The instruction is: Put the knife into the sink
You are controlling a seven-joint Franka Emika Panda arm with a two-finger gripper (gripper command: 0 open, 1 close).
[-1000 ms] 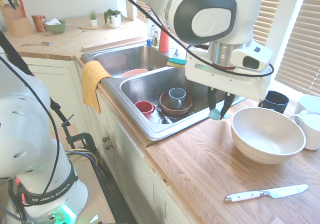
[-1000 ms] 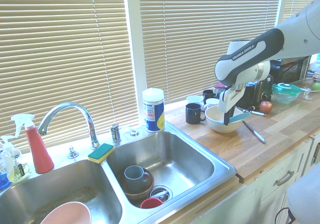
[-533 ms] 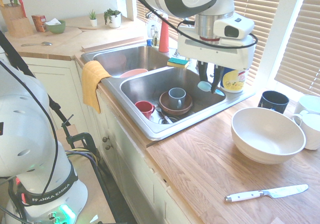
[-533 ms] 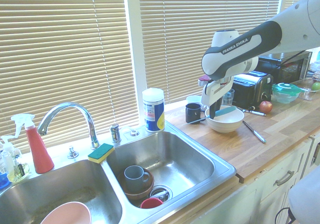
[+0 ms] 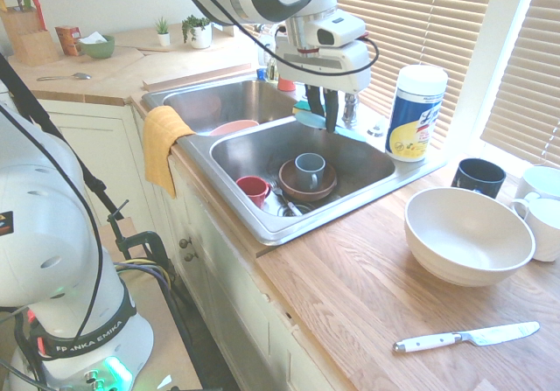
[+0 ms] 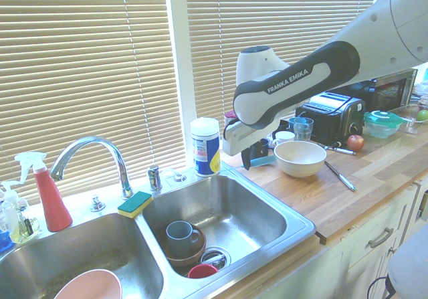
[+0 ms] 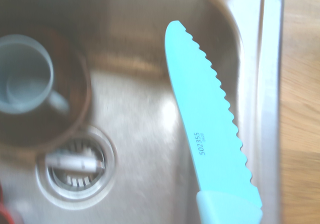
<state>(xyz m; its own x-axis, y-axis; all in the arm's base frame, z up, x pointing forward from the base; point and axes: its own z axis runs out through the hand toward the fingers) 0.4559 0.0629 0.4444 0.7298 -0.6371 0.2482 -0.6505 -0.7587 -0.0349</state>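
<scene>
A grey mug (image 5: 309,171) sits in a brown bowl (image 5: 307,182) beside a red cup (image 5: 254,188), below the pincer. A wipes canister (image 5: 416,112) stands just beside it; a white bowl (image 5: 467,235) and white-handled knife (image 5: 465,338) lie well apart on the wooden surface (image 5: 350,295).

Teal knife (image 5: 343,129) in the jaws above the sink (image 5: 262,225) basin.
</scene>
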